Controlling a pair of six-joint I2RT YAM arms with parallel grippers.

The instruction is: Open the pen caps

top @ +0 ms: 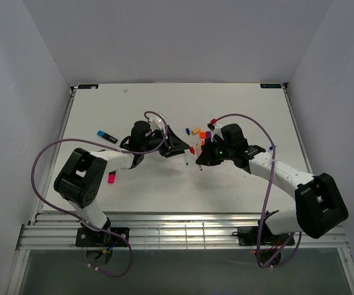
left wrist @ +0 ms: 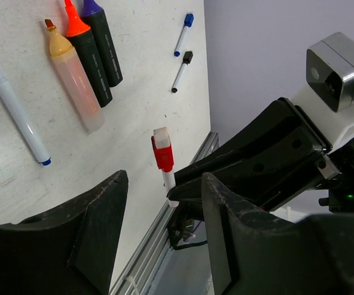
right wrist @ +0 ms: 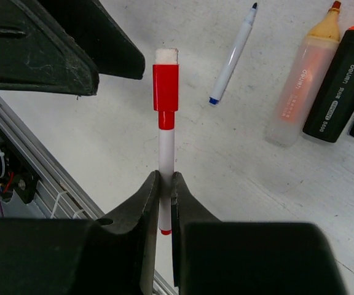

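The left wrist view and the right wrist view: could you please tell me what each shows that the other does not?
Only the left wrist view shows a blue-capped thin pen, a black-capped thin pen, and the left gripper, open. Only the right wrist view shows the red tail end of the red marker's barrel. Both show that marker with its red cap on, the right gripper shut on its white barrel, the uncapped blue pen, the pale orange highlighter and the orange highlighter.
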